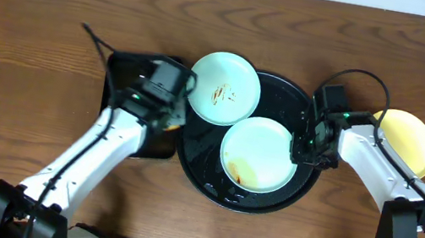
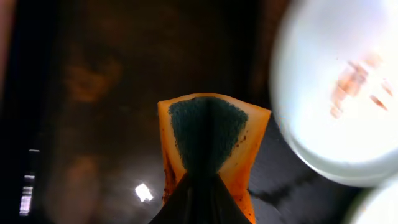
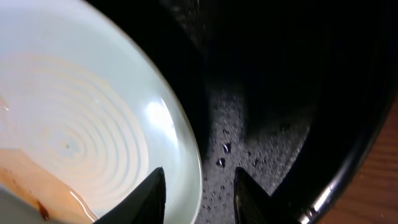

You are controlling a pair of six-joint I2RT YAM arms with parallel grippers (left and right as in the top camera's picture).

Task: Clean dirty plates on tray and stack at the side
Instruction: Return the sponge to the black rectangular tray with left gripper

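Overhead, the round black tray (image 1: 195, 146) sits at the centre of the wooden table (image 1: 39, 23). It holds two mint plates. The upper mint plate (image 1: 224, 88), streaked with brown, overhangs the tray's upper left rim, and the lower mint plate (image 1: 260, 154) has an orange-brown smear at its lower left. The yellow plate (image 1: 408, 140) lies off the tray on the table, at the right. The left gripper (image 1: 172, 113) hangs over a smaller rectangular tray (image 1: 159, 143) just left of the round one, and the right gripper (image 1: 304, 146) is at the lower mint plate's right edge. In the left wrist view, the jaws are pinched on an orange sponge (image 2: 208, 137) with a dark green face, and a blurred smeared plate fills the upper right. In the right wrist view, the fingers (image 3: 152, 193) stand apart astride the plate's rim, one over the plate and the other over the wet tray floor, clear of the rim.
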